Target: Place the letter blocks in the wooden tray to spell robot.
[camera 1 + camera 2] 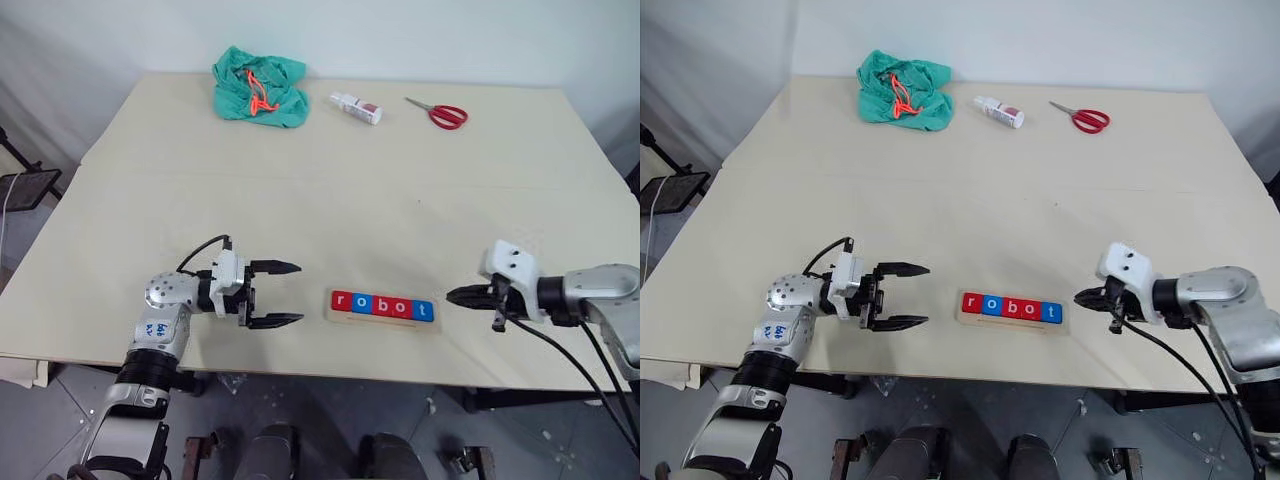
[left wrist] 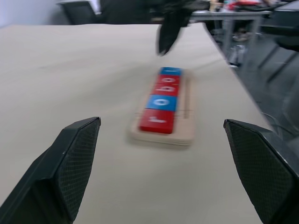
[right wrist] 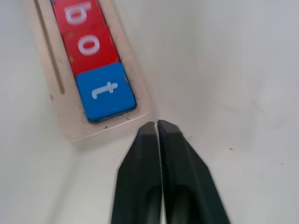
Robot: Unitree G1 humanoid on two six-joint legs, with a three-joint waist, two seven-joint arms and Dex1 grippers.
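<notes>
Since all five letter blocks (image 1: 383, 306) sit in the wooden tray (image 1: 330, 312) spelling robot, the task looks finished; at nine o'clock of it the left gripper (image 1: 277, 293) is spread, at three o'clock the right gripper (image 3: 158, 125) is pressed together, empty.

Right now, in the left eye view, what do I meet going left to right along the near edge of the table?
Left gripper, fingers apart → wooden tray holding letter blocks spelling robot → right gripper, fingers together.

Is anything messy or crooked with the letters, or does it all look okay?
Nothing stands out. The five letter blocks sit in a straight row in the wooden tray and read r, o, b, o, t. None is tipped or hanging off. Both grippers are off the tray: left gripper open, right gripper shut and empty.
</notes>
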